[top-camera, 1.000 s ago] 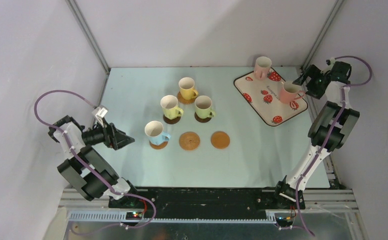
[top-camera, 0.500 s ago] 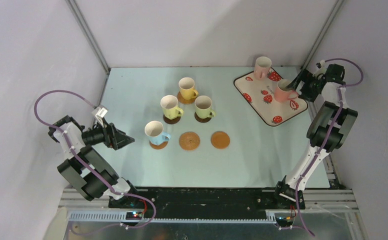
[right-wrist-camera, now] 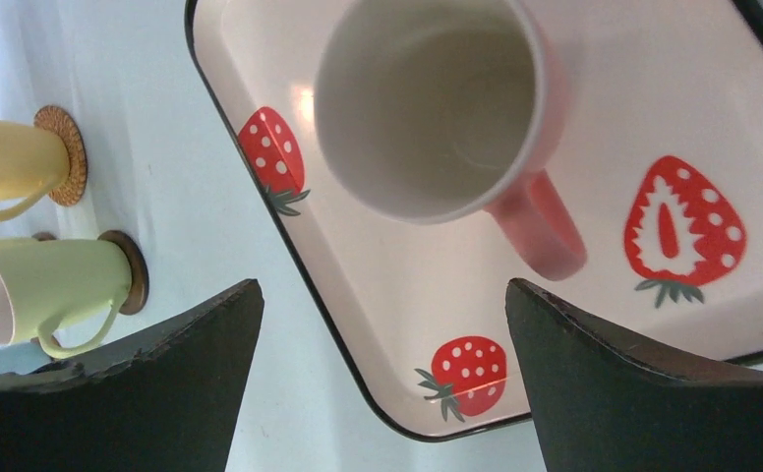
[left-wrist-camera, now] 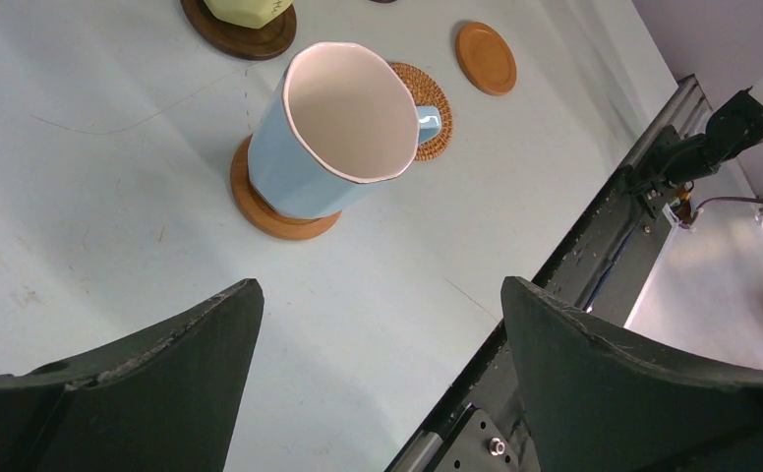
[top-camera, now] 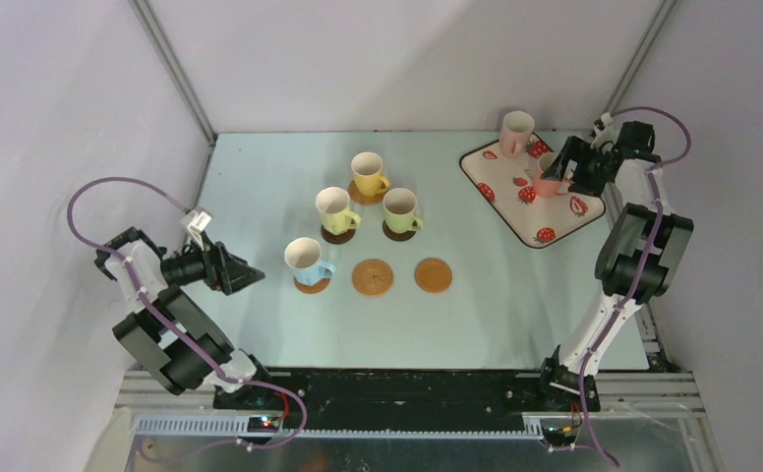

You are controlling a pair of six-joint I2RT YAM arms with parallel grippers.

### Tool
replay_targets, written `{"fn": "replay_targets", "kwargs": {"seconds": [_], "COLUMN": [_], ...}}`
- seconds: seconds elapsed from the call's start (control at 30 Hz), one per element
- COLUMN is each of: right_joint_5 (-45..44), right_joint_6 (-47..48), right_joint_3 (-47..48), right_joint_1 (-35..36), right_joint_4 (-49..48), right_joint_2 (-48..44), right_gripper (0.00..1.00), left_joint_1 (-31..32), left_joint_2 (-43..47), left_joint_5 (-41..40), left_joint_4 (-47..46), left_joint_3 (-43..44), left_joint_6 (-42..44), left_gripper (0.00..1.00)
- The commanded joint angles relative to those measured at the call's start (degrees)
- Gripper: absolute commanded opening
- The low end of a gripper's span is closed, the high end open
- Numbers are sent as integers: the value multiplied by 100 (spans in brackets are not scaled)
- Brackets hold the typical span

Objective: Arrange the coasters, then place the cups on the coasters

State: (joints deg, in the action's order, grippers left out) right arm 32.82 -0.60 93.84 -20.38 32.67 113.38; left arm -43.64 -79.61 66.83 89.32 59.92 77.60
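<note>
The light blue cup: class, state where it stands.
In the top view, the light blue cup sits on an orange-tan coaster, front-left of the group, just left of an empty coaster.

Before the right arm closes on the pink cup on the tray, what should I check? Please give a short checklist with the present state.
1. Right gripper open: ok, jaws spread wide.
2. Pink cup upright on the tray: ok.
3. Cup between the fingers: not ok, it sits beyond the fingertips, no contact visible.
4. Free coasters: ok, woven coaster and smooth coaster lie bare.
5. Left gripper out of the way: ok, open near the blue cup, far from the tray.
</note>
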Motion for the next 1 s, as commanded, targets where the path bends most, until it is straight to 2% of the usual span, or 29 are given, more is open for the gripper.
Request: {"fn": "replay_targets", "kwargs": {"seconds": [0.0,0.1,0.23,0.37,0.67,0.97], "right_joint_5": [65,-29,-478,-984,-867,-383], "right_joint_6": [224,277,376,339,196,128], "right_joint_3": [-9,-22,-222,-108,252,330], "right_joint_1": [171,199,197,192,169,262], "right_joint_4": [13,3,-433,-719,-683,-500], "right_joint_2": [-199,-240,-565,-501,-62,299], "right_gripper": [97,96,96,98,99,99], "left_joint_1": [-54,-56,-53,-56,-56,-56], "left_joint_2": [75,79,39,-1,-28,-12], "left_joint_5": [202,200,212,215,202,201], "left_joint_4": [264,269,262,270,266,267], "left_joint_3": [169,170,178,186,187,187], "left_joint_6": [127,126,130,121,120,139], "left_gripper": [98,98,98,98,98,98]}}
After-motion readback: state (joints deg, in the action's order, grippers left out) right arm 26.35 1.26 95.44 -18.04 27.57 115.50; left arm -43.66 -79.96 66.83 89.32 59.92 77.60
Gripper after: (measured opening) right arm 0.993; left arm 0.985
